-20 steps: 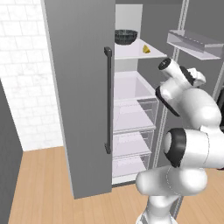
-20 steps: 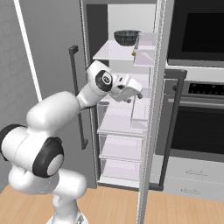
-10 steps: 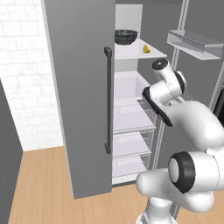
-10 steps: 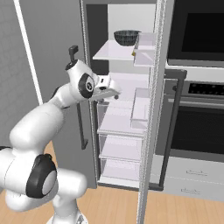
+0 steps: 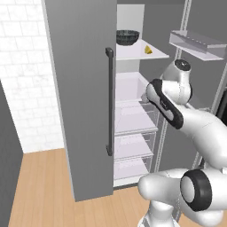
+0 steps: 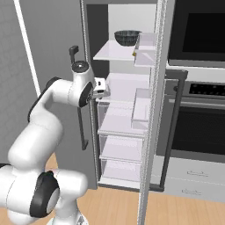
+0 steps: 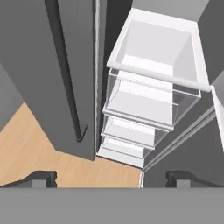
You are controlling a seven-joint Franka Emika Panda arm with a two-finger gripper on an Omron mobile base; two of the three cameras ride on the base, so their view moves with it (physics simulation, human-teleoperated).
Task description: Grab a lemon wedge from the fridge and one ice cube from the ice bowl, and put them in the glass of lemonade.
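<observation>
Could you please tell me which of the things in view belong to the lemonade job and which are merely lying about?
Belonging to the job:
- fridge, its door open
- lemon wedge on the top shelf
- dark bowl on the same shelf
- claw, open and empty

Just lying about:
- clear drawers lower down
- oven beside the fridge

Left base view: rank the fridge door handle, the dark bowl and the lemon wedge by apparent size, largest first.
1. fridge door handle
2. dark bowl
3. lemon wedge, smallest by far

Glossy white arm [image 5: 195, 119], dark, seemingly black joints.
</observation>
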